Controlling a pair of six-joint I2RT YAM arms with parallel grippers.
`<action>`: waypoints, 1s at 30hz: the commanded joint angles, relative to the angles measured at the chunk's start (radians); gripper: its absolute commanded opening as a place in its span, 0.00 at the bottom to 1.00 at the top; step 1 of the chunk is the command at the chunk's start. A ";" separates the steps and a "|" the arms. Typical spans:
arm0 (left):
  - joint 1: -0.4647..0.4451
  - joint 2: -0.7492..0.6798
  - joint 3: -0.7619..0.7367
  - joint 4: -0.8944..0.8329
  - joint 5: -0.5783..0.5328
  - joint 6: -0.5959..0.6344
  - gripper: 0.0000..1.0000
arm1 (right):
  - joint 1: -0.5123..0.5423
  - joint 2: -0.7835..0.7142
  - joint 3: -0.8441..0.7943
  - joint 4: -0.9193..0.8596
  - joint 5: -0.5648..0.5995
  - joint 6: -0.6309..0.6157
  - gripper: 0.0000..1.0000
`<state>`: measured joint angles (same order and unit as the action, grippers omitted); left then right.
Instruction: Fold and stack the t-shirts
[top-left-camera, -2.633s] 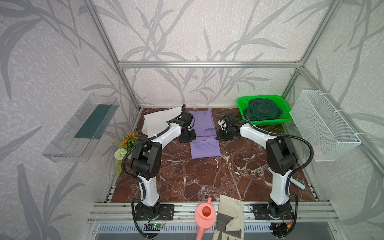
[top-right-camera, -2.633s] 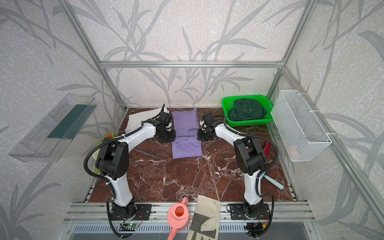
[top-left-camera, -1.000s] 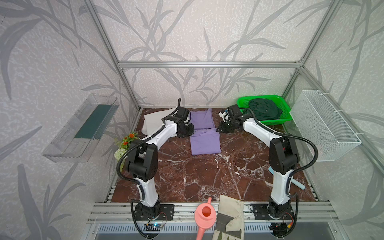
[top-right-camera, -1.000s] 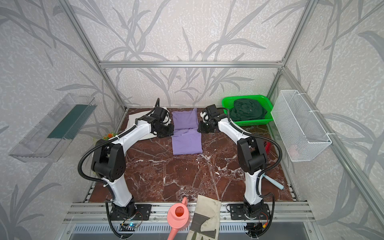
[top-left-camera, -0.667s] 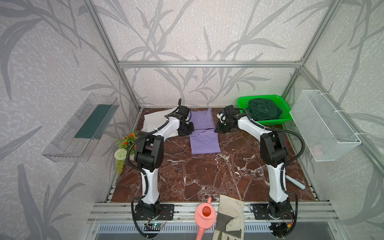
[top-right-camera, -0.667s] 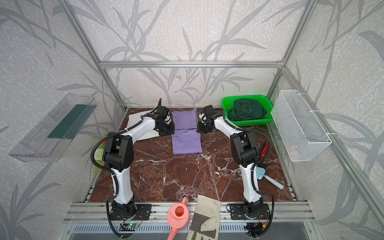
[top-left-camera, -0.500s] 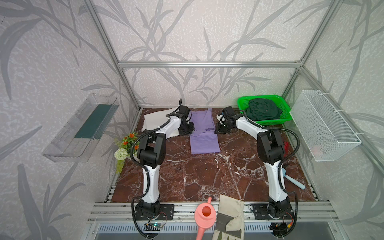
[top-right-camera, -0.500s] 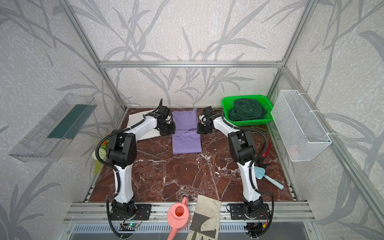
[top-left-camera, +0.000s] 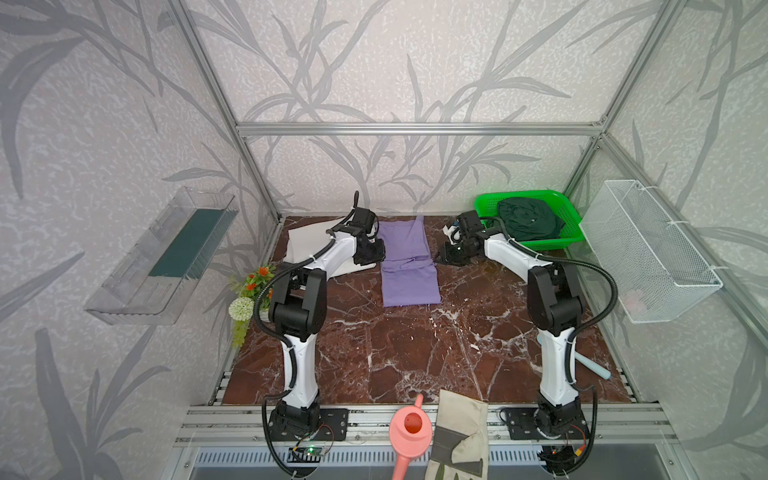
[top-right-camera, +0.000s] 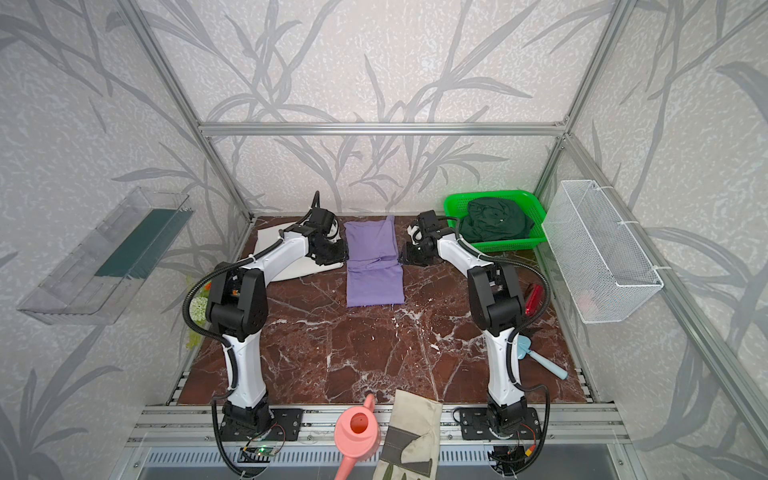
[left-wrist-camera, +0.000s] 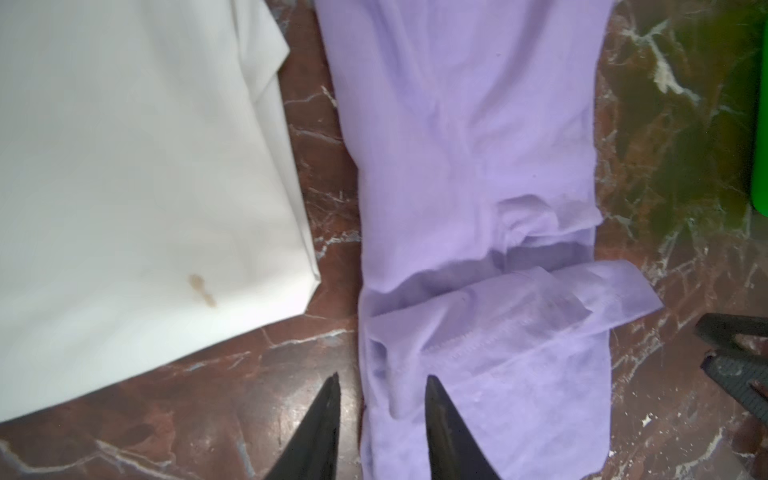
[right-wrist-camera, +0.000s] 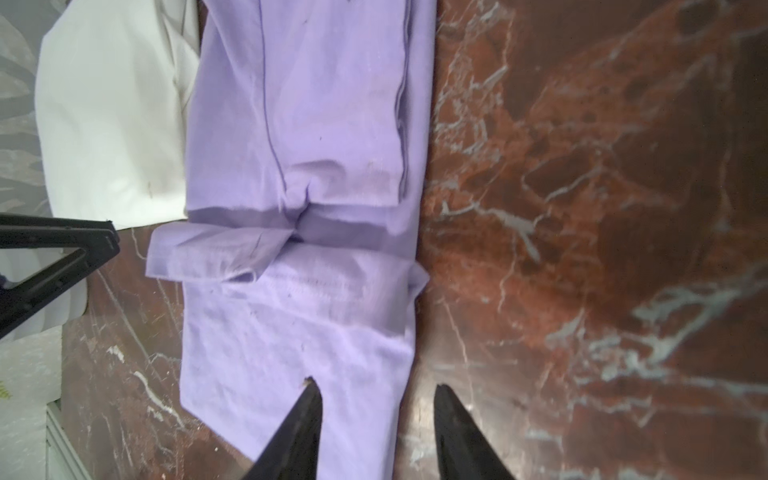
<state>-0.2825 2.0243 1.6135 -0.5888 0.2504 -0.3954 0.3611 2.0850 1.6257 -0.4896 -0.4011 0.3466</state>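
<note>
One lavender tee (top-left-camera: 409, 270) — folded narrow, rumpled flap across middle.

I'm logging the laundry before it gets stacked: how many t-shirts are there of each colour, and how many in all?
Lavender t-shirt: 1
White t-shirt: 1
Dark green t-shirt, in the green basket: 1
Total: 3
</note>
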 joint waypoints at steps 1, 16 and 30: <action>-0.075 -0.055 -0.061 0.047 0.055 -0.002 0.34 | 0.042 -0.093 -0.091 0.054 -0.013 0.036 0.39; -0.179 0.100 -0.018 0.111 -0.008 -0.066 0.31 | 0.166 -0.054 -0.302 0.177 0.040 0.154 0.08; -0.145 0.309 0.346 0.013 -0.261 -0.026 0.34 | 0.165 -0.050 -0.328 0.158 0.021 0.147 0.08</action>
<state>-0.4492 2.3089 1.8885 -0.5404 0.0780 -0.4461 0.5282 2.0254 1.3113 -0.3187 -0.3752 0.4900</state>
